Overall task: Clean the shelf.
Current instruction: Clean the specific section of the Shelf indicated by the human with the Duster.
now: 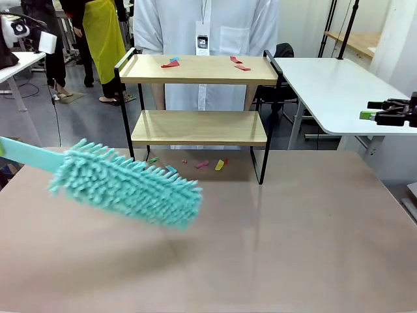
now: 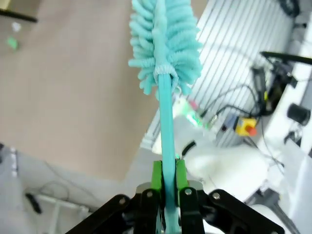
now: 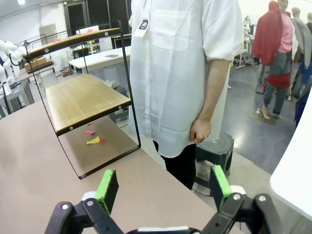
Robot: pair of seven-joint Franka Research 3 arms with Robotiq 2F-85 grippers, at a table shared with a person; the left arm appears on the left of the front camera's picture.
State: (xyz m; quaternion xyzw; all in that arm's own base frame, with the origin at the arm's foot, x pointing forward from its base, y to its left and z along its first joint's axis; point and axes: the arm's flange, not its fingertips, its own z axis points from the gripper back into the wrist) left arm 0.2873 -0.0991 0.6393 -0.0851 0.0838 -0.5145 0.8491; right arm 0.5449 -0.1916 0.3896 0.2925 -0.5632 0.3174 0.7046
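Teal fluffy duster (image 1: 124, 186) hung tilted over table (image 1: 293, 228), near left side, handle running off left edge. Left gripper (image 2: 168, 183) clamped on handle, green pads either side. Right gripper (image 3: 164, 184) held level at far right, jaws wide, empty. Shelf (image 1: 199, 127) stood at table's far edge before person (image 1: 202, 26). Coloured scraps (image 1: 238, 63), probably paper, lay on top board.

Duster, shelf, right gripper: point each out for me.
duster (image 1: 130, 186), front view, fluffy head.
shelf (image 1: 195, 70), front view, bare top board.
right gripper (image 3: 164, 185), right wrist view, midway between its fingertips.
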